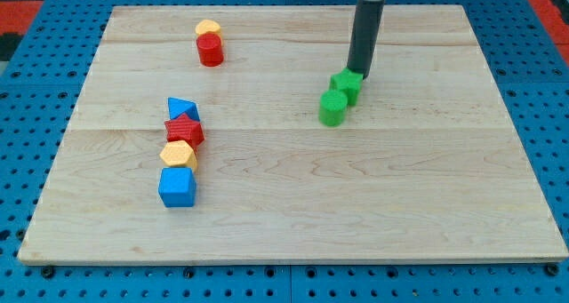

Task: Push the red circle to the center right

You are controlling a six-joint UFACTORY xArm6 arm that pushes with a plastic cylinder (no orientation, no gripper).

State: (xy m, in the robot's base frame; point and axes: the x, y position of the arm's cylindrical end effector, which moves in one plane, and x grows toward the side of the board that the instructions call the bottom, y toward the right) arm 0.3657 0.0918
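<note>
My tip (359,75) touches a green block (347,85) — red circle (211,50) well apart.

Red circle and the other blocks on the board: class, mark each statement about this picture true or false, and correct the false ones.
1. The red circle sits near the view's top left, touching a yellow block. True.
2. My tip is pressed against the red circle. False: it is at the upper green block, far to the red circle's right.
3. Two green blocks touch each other. True: the lower green block sits against the upper one.
4. The blue cube is at the top of the left column. False: it is at the bottom; the blue triangle tops it.
</note>
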